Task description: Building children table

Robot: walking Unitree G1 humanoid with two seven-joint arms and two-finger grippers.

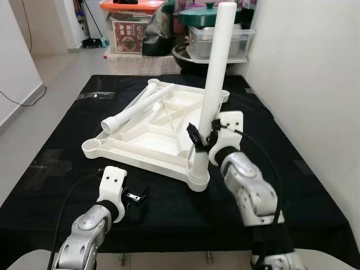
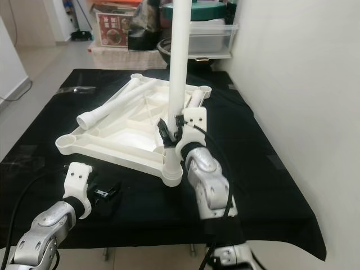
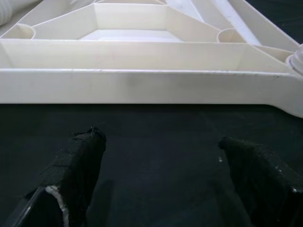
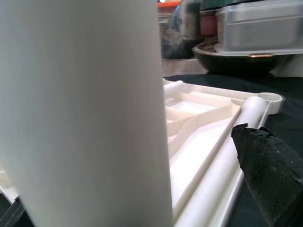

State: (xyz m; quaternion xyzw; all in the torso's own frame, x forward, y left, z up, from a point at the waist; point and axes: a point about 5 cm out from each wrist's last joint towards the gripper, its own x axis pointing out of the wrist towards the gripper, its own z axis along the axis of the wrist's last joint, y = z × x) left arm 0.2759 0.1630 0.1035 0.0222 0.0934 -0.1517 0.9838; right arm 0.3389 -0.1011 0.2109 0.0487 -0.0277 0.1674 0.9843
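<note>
A white plastic tabletop point(image 1: 140, 157) lies upside down on a black cloth. One white table leg point(image 1: 219, 62) stands upright in the near right corner socket point(image 1: 198, 177). My right gripper point(image 1: 205, 134) is open around the lower part of this leg point(image 4: 85, 113), one black finger point(image 4: 265, 161) showing beside it. A second leg point(image 1: 132, 112) lies across the tabletop's ribs, and a third leg point(image 2: 194, 100) lies along its right side. My left gripper point(image 1: 138, 198) rests low over the cloth just in front of the tabletop's near edge point(image 3: 142, 85), its fingers point(image 3: 78, 165) open and holding nothing.
The black cloth point(image 1: 169, 225) covers a low table whose front edge is close to me. A white wall point(image 1: 315, 84) runs along the right. Storage boxes point(image 1: 132, 28), a lidded pot point(image 1: 202, 14) and a clear container point(image 1: 236, 39) stand behind. Bare floor point(image 1: 50, 73) lies to the left.
</note>
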